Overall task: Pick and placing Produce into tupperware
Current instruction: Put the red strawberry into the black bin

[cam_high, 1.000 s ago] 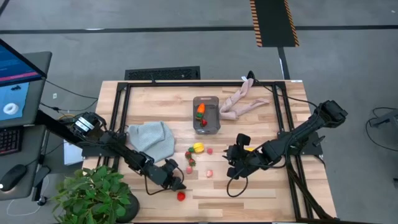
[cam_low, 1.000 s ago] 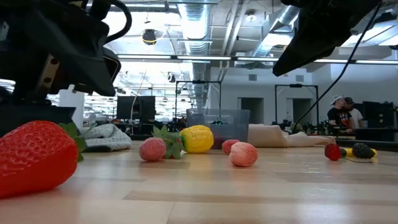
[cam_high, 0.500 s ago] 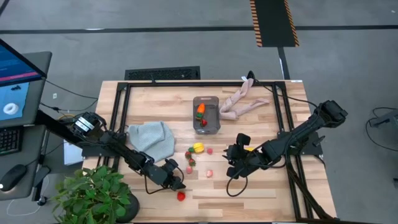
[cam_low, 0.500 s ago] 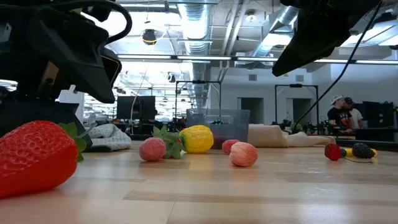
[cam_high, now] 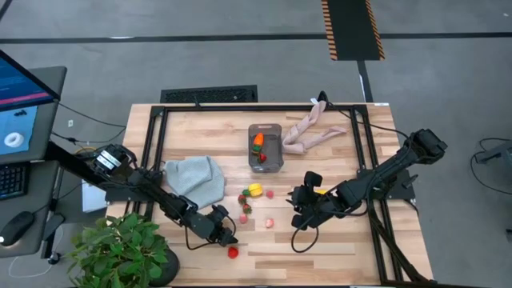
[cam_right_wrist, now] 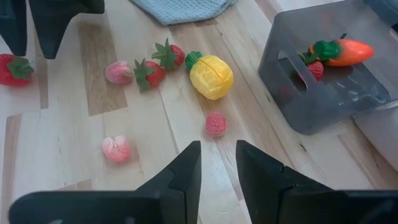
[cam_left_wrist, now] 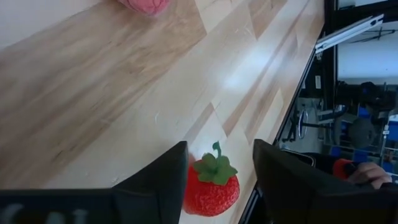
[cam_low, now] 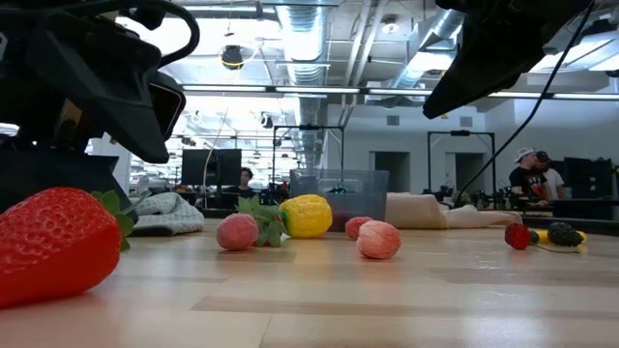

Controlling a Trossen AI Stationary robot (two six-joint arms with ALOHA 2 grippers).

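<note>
The left gripper (cam_high: pixel 227 237) hangs open and empty just above a red strawberry (cam_high: pixel 233 252) near the table's front edge (its green top shows between the fingers). The right gripper (cam_high: pixel 295 210), also open and empty, waits near the tub (cam_high: pixel 265 147), which holds a carrot (cam_high: pixel 258 140).

Bare tabletop (cam_high: pixel 320 248) runs along the front edge at 6 o'clock, broken only by a red strawberry (cam_high: pixel 233 252) framed by the parted fingers of the left hand (cam_high: pixel 227 238). The centre is crowded: a yellow pineapple (cam_high: pixel 254 190) with small berries (cam_high: pixel 270 223) scattered at its 5 and 6 o'clock. The tupperware (cam_high: pixel 266 147) blocks 12 o'clock, a grey cloth (cam_high: pixel 194 178) lies at 9 o'clock, and the right hand (cam_high: pixel 299 210), fingers apart, occupies 3 o'clock.
</note>
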